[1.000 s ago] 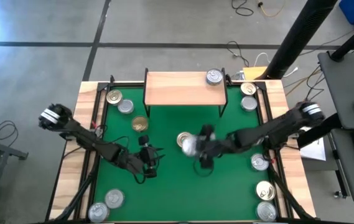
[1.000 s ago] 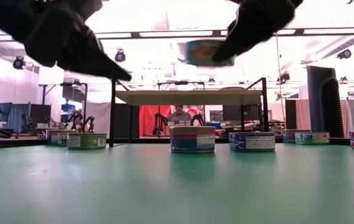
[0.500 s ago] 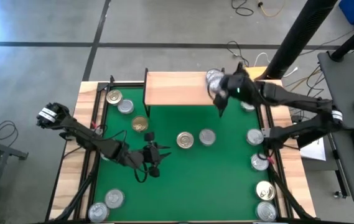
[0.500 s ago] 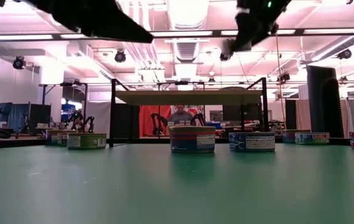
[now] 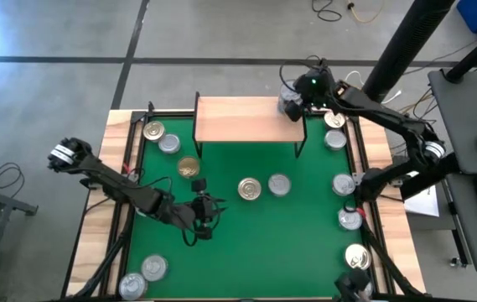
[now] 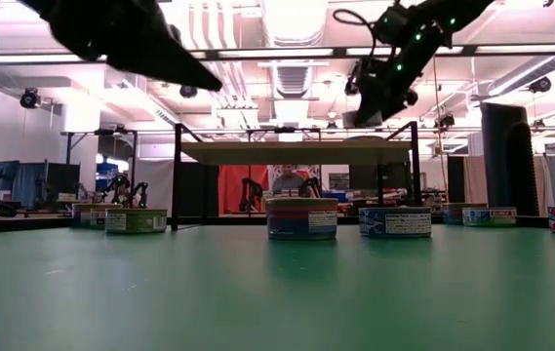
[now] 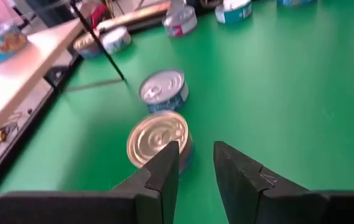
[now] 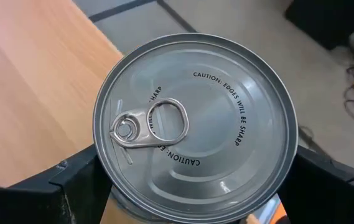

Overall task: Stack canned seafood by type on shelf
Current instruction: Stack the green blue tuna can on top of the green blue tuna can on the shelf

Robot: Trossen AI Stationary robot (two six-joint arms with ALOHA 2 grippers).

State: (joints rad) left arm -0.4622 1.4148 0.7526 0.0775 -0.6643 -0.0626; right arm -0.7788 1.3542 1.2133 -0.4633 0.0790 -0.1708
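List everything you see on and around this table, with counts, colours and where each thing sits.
green mat: one, green, inside the light-wood table border.
shelf: one, light wood on black legs, far edge of the mat.
loose cans: thirteen, silver or gold tops, two mid-mat, the rest toward the left and right edges.
held can: one, silver top, over the shelf's right end.
person: one, beyond the table.
left end effector: dark, open, empty, hovering left of centre.
right end effector: dark, gripping the held can.
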